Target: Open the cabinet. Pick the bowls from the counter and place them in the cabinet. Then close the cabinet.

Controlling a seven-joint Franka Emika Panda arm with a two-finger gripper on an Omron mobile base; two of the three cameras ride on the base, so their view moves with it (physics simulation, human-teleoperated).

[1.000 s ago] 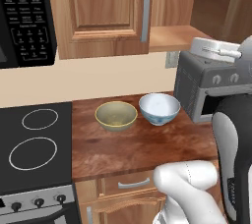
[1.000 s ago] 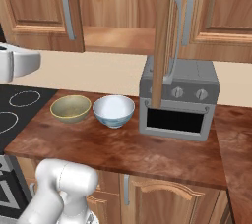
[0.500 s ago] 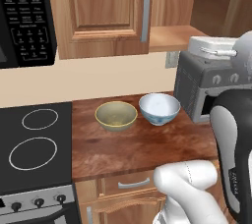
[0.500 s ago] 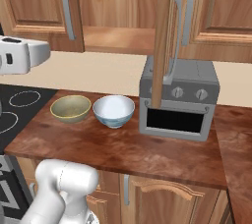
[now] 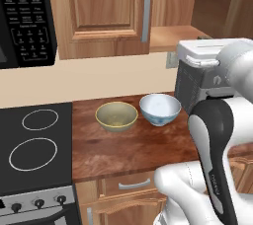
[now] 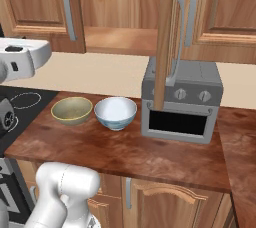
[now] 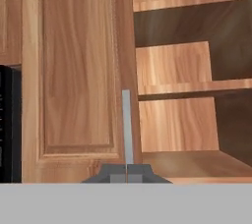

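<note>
The cabinet has its left door closed and its right door swung open, baring wooden shelves. Two bowls stand side by side on the counter: an olive-yellow bowl on the left and a white bowl with a blue-patterned outside on the right. They show again as the olive bowl and the white bowl. My gripper is shut and holds nothing. It is raised high, facing the closed door's grey handle. My white hand hangs above and to the right of the bowls.
A grey toaster oven stands on the counter right of the bowls, below the open door. A black stovetop lies to the left, with a black microwave above it. Drawers and low doors run under the counter.
My hand has shifted a little to the left, toward the middle of the cabinet. The bowls and the doors have not moved.
</note>
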